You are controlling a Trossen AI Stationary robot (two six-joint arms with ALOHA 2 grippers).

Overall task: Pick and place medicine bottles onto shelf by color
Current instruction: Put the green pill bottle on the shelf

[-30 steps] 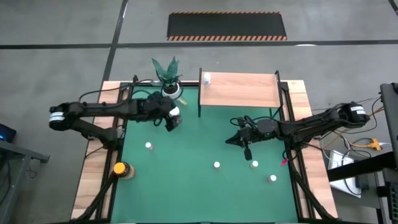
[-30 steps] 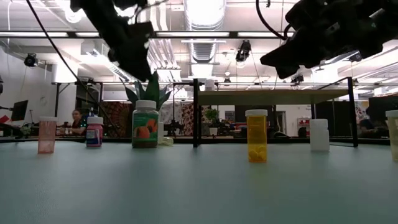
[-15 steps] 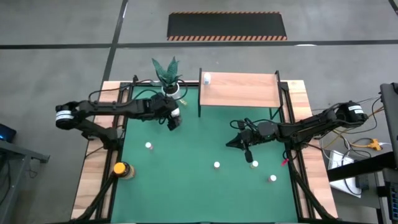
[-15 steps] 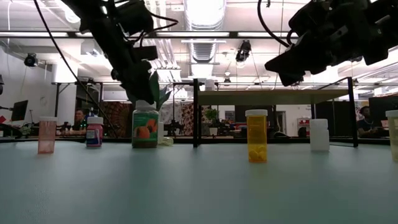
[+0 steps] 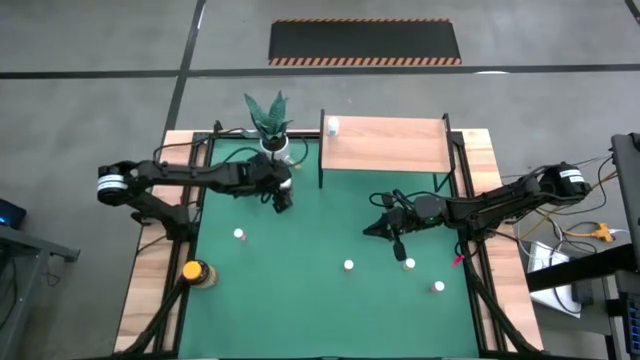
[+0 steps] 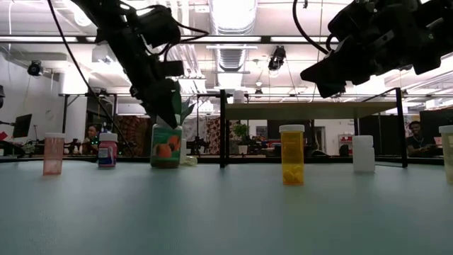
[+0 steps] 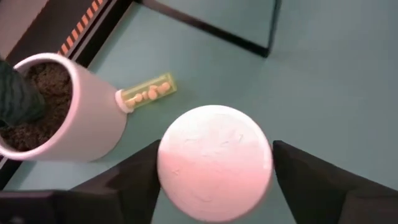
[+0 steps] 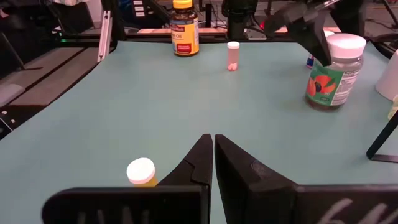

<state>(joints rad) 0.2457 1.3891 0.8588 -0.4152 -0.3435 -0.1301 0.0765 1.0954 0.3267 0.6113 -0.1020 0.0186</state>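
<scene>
A greenish bottle with an orange fruit label (image 6: 165, 146) stands upright on the green mat, near the plant pot (image 7: 56, 112). My left gripper (image 7: 214, 180) is open and slants down over it, one finger on each side of its white cap (image 7: 214, 163). My right gripper (image 8: 213, 149) hangs shut above the mat's right half (image 5: 375, 228), holding nothing. The wooden shelf (image 5: 385, 145) stands at the far edge with one small bottle (image 5: 332, 126) on its left corner. Other bottles stand scattered on the mat. My left gripper's fingers (image 7: 134, 180) stand close against the two sides of the bottle's white cap (image 7: 168, 155), coming from above at a slant. I cannot tell whether they touch it. The bottle stands upright on the mat.
A small yellow-green bottle (image 7: 149, 92) lies on its side against the pot. White-capped bottles (image 5: 239, 234) (image 5: 348, 266) (image 5: 409, 264) stand mid-mat, and an amber, yellow-capped bottle (image 5: 195, 271) stands at the near left. The shelf's black leg (image 6: 223, 127) rises just right of the fruit-label bottle.
My left gripper has come down and a little toward the table's right edge, onto the fruit-label bottle; its fingers now flank the cap, which it hides in the low view. The bottle has not moved.
</scene>
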